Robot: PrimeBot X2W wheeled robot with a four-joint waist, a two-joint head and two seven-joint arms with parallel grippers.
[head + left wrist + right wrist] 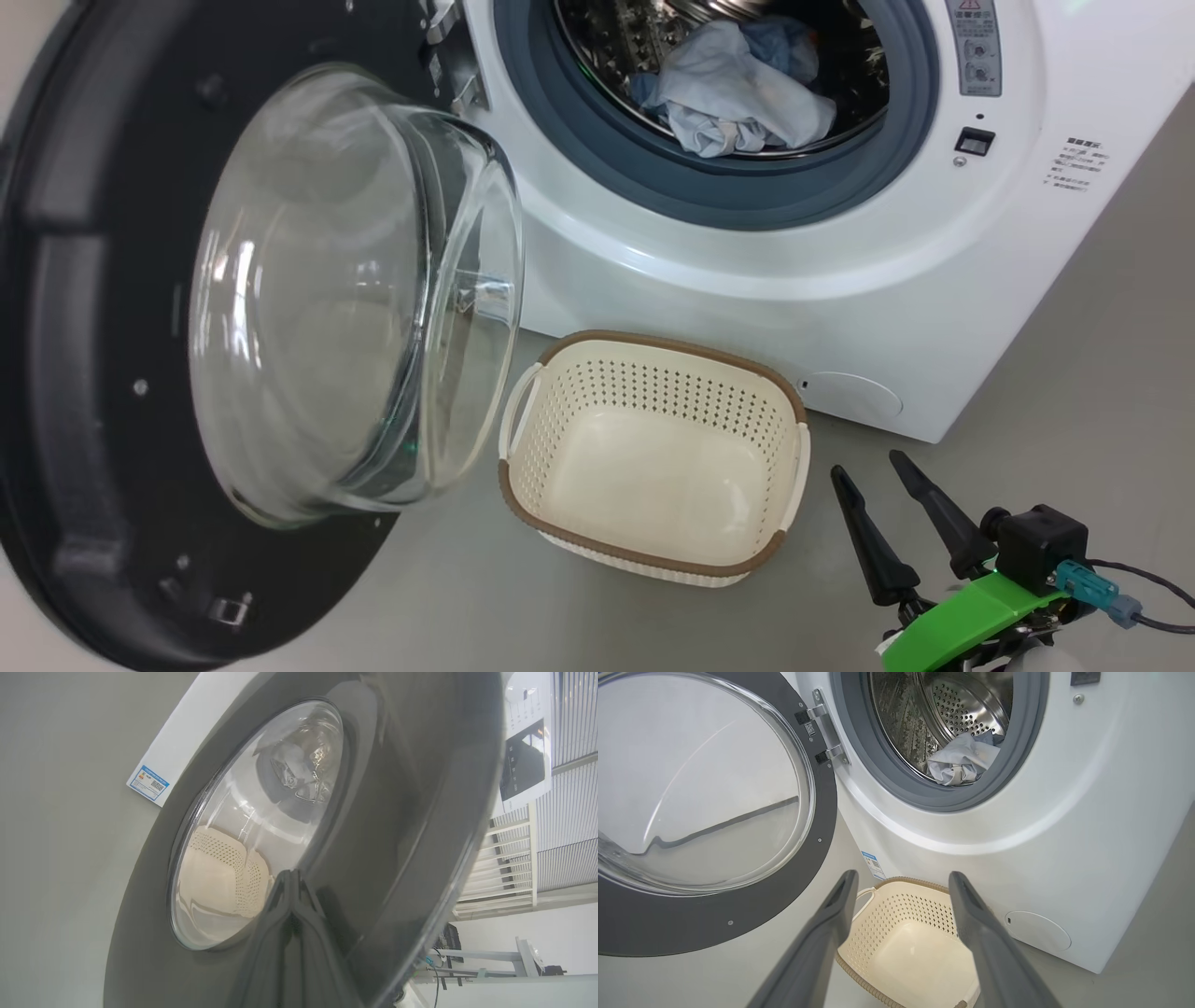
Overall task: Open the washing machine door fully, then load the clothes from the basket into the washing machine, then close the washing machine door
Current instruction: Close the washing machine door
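Clothes inside the washing machine at 12 o'clock, washing machine door swung open at 9 o'clock
Right gripper at 4 o'clock, fingers spread wide, holding nothing, just right of the basket; left gripper pressed together at that door's glossy outer face, contact unclear

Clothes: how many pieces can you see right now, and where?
2, both in the drum: a pale cloth in front and a blue piece behind it. The basket holds none. More may be hidden under the pile.
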